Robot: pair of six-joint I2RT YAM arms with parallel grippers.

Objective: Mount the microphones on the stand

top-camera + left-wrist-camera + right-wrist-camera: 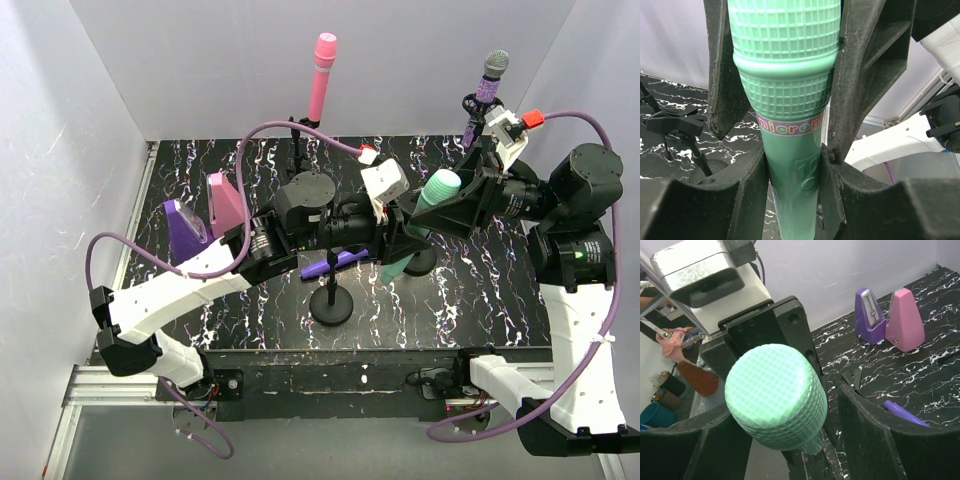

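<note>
- left arm (170, 295): white shell links, black joint housings;
- right arm (575, 330): same white and black; what seems a red plug near its wrist;
- purple cable (97, 246) trailing each arm;
- fingers (690, 210): matte black, scuffed.

light: bright, even, diffuse | shadows: soft | focus: mint green microphone (790, 100) sharp, backgrounds softer

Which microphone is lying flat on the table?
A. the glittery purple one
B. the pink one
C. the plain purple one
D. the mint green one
C: the plain purple microphone lies flat on the black table, while the pink microphone and the glittery purple microphone point upright at the back, and the mint green microphone is held up off the table.
</note>
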